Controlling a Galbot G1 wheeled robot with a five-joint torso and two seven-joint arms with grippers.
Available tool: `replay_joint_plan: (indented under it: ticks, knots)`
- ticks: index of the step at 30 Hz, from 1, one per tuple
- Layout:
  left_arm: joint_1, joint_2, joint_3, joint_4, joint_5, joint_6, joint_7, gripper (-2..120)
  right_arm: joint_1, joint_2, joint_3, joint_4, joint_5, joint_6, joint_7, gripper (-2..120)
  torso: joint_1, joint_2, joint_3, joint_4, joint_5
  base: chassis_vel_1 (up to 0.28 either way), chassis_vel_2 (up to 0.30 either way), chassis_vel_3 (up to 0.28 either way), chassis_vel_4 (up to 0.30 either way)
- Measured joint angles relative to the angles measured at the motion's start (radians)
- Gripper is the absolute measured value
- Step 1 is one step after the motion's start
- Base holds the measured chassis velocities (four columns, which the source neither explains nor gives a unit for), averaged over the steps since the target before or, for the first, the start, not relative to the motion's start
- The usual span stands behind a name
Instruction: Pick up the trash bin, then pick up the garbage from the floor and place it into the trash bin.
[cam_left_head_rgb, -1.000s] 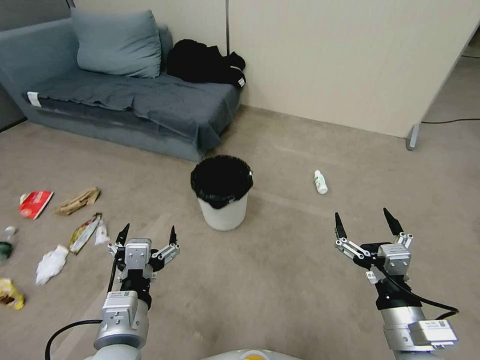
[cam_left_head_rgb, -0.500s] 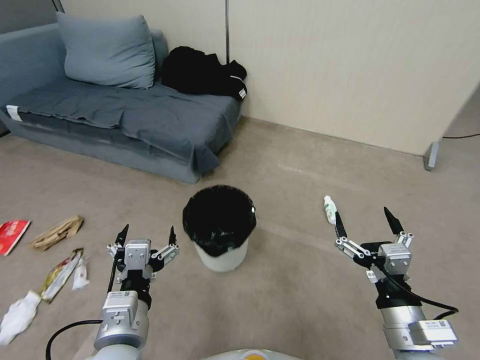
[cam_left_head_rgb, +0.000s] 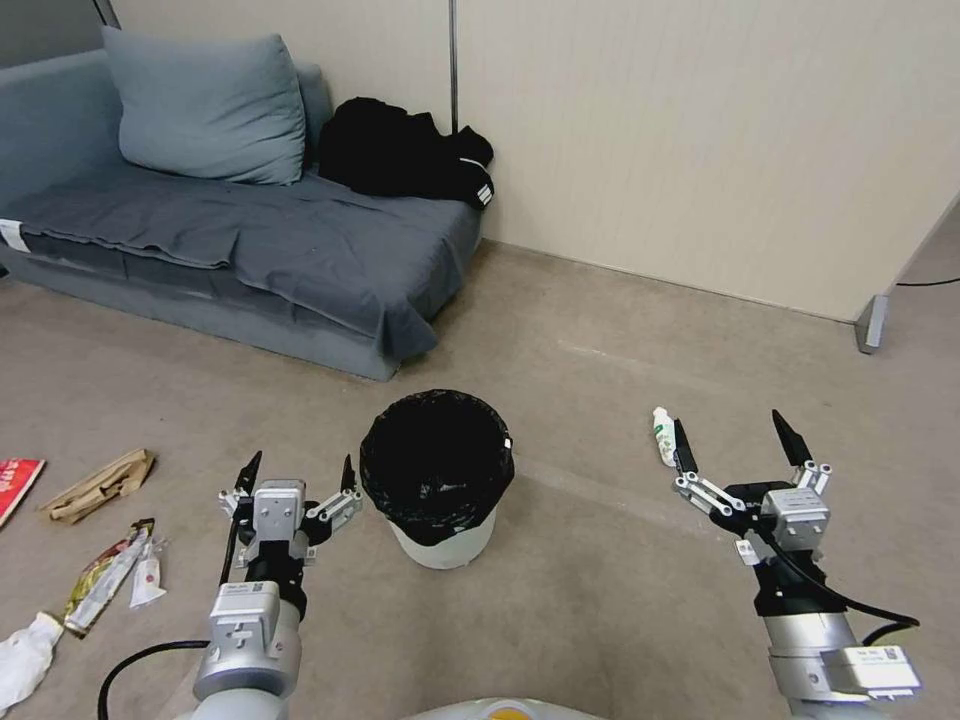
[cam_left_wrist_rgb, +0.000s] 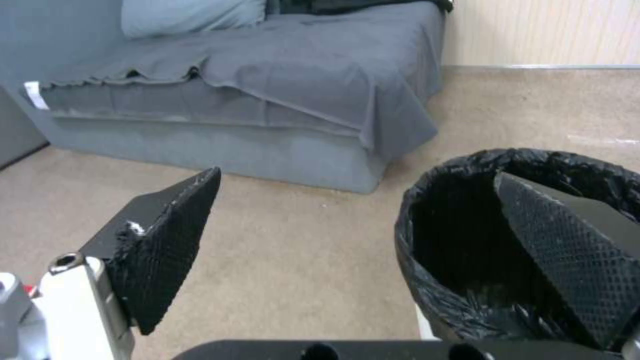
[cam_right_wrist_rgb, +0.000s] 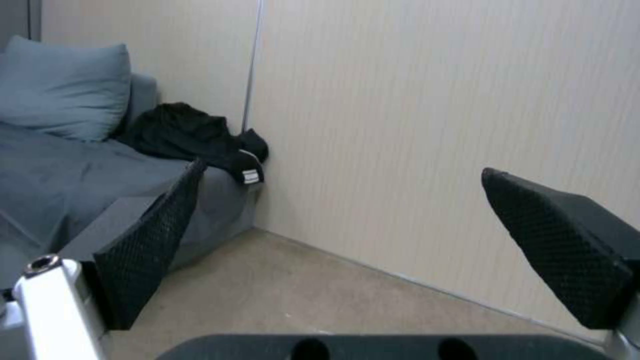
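**Both grippers spread, bin between them**

Head view: two arms are held forward and low. The left gripper (cam_left_head_rgb: 296, 477) is raised off the floor with its fingers spread, nothing held. The right gripper (cam_left_head_rgb: 738, 443) is posed the same way, fingers wide apart and empty. One trash bin (cam_left_head_rgb: 438, 478) is seen upright on the carpet, just to the right of the left gripper and well to the left of the right gripper. One small bottle (cam_left_head_rgb: 663, 436) is lying just beside the right gripper's left fingertip. Farther to the left of the left gripper, five pieces of litter are counted: a brown paper bag (cam_left_head_rgb: 98, 485), a red packet (cam_left_head_rgb: 14, 484), a yellow wrapper (cam_left_head_rgb: 103, 581), a small white scrap (cam_left_head_rgb: 146, 582) and a crumpled tissue (cam_left_head_rgb: 24, 652). One sofa (cam_left_head_rgb: 220, 245) is set ahead of the left gripper, bearing one cushion (cam_left_head_rgb: 203, 106) and one heap of black clothing (cam_left_head_rgb: 405, 152).

Left wrist view: the two fingers (cam_left_wrist_rgb: 170, 244) are seen parted; the bin's lined rim lies behind one of them.

Right wrist view: the fingers (cam_right_wrist_rgb: 148, 250) are spread, with a wall panel (cam_right_wrist_rgb: 433, 125) ahead.
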Motion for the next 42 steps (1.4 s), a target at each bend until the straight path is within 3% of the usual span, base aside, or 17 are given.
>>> replay_joint_plan:
  ticks: [3, 5, 6, 8, 9, 13, 17, 24, 42]
  knots:
    - [-0.006, 0.002, 0.002, -0.01, -0.016, 0.042, 0.013, 100, 0.004, 0.0, 0.005, 0.0, -0.011, 0.007, 0.0, 100, 0.0, 0.0, 0.0, 0.0001, 0.0, 0.0, 0.0, 0.0, 0.0]
    - [-0.031, 0.008, -0.011, -0.024, -0.052, 0.145, 0.046, 100, 0.011, 0.0, 0.013, -0.006, -0.023, 0.013, 0.0, 100, 0.0, 0.0, 0.0, 0.0001, 0.0001, 0.0, 0.0, 0.0, 0.0]
    - [-0.031, 0.008, -0.011, -0.024, -0.052, 0.145, 0.046, 100, 0.011, 0.0, 0.013, -0.006, -0.023, 0.013, 0.0, 100, 0.0, 0.0, 0.0, 0.0001, 0.0001, 0.0, 0.0, 0.0, 0.0]
    - [-0.075, 0.015, -0.032, -0.033, -0.113, 0.247, 0.072, 100, 0.013, 0.0, 0.016, -0.011, -0.028, 0.013, 0.0, 100, 0.0, 0.0, 0.0, 0.0001, -0.0001, 0.0, 0.0, 0.0, 0.0]
    - [-0.075, 0.015, -0.032, -0.033, -0.113, 0.247, 0.072, 100, 0.013, 0.0, 0.016, -0.011, -0.028, 0.013, 0.0, 100, 0.0, 0.0, 0.0, 0.0001, -0.0001, 0.0, 0.0, 0.0, 0.0]
    - [-0.223, 0.041, -0.083, -0.013, -0.28, 0.417, 0.122, 100, 0.025, 0.0, 0.013, -0.023, -0.039, 0.014, -0.004, 100, 0.0, 0.0, 0.0, 0.0, -0.0002, 0.0, 0.0, 0.0, 0.0]
    - [-0.308, 0.062, -0.096, 0.045, -0.35, 0.439, 0.134, 100, 0.034, 0.0, 0.005, -0.028, -0.045, 0.013, -0.006, 100, 0.0, 0.0, 0.0, 0.0, 0.0001, 0.0, 0.0, 0.0, 0.0]
    - [-0.41, 0.092, -0.091, 0.177, -0.361, 0.439, 0.133, 100, 0.03, 0.0, 0.005, -0.032, -0.049, 0.009, -0.008, 100, 0.0, 0.0, 0.0, -0.0001, 0.0, 0.0, 0.0, 0.0, 0.0]
    - [-0.575, 0.081, -0.066, 0.427, -0.404, 0.431, 0.107, 100, 0.031, 0.0, -0.014, -0.055, -0.07, 0.007, -0.012, 100, 0.0, 0.0, 0.0, 0.0, 0.0, 0.0, 0.0, 0.0, 0.0]
